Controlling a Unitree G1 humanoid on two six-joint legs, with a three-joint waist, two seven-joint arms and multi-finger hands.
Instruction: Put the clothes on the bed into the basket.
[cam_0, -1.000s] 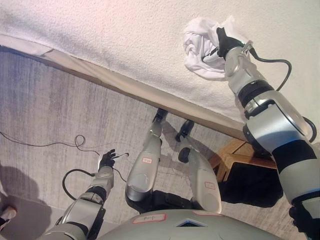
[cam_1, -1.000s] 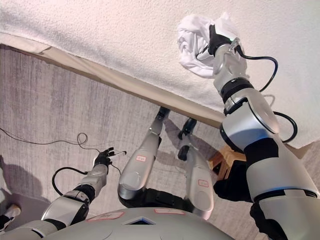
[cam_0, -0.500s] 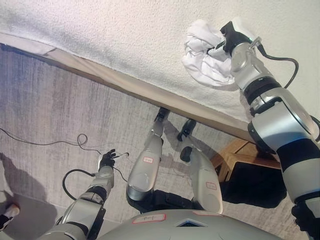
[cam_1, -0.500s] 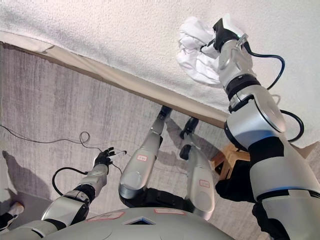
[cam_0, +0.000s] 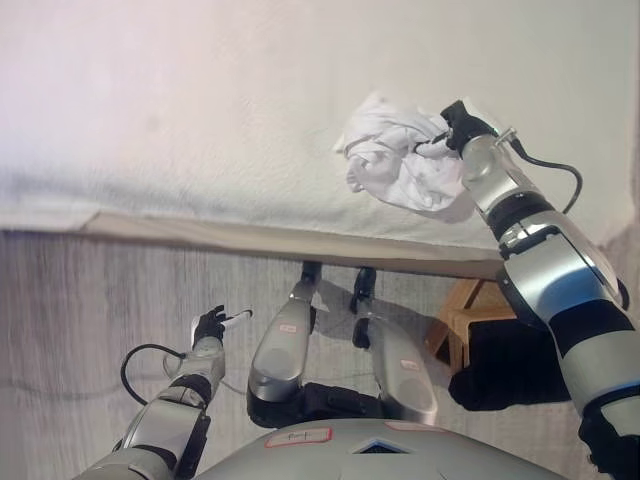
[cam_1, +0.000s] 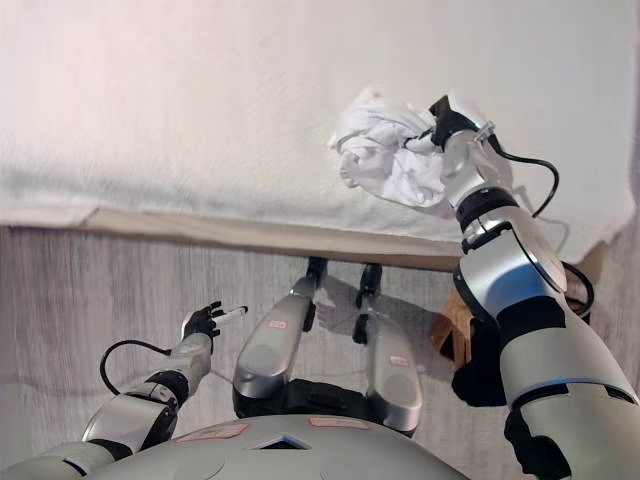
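Observation:
A crumpled white garment (cam_0: 395, 163) lies on the white bed (cam_0: 200, 110) near its front edge, right of centre. My right hand (cam_0: 452, 127) is at the garment's right side, its fingers curled into the cloth. The garment also shows in the right eye view (cam_1: 385, 158). My left hand (cam_0: 210, 325) hangs low at the lower left above the floor, fingers relaxed, holding nothing. A wooden basket (cam_0: 462, 318) with a dark lining stands on the floor at the right, below the bed's edge, partly behind my right arm.
The bed's front edge with a beige strip (cam_0: 250, 237) runs across the middle of the view. Grey wood-pattern floor (cam_0: 80, 330) lies below it.
The camera has swung, so the bed's edge now runs level. My right hand has closed on the white garment and begun to lift it. The left hand stays low.

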